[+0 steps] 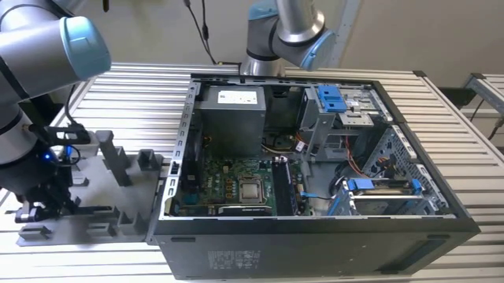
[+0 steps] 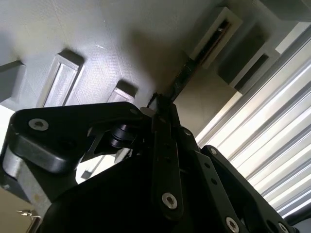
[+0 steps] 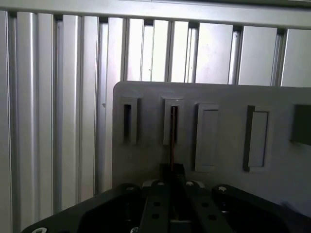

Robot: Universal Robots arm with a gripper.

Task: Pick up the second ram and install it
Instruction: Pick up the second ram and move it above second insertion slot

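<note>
Second ram [image 2: 181,80], apparently in the gripper [image 2: 158,104], end at grey holder block [image 2: 232,20].

pale wall [image 1: 425,29] behind a ribbed metal table [image 1: 141,94].

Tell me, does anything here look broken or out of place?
Nothing stands out. The computer case lies open with no visible damage, and the gripper holds the second ram in line with its slot in the grey holder.

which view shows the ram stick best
The second wrist view: the second ram shows along its length, running from the gripper to a holder slot. The first wrist view shows it edge-on. In the exterior view it is too small to tell.
</note>
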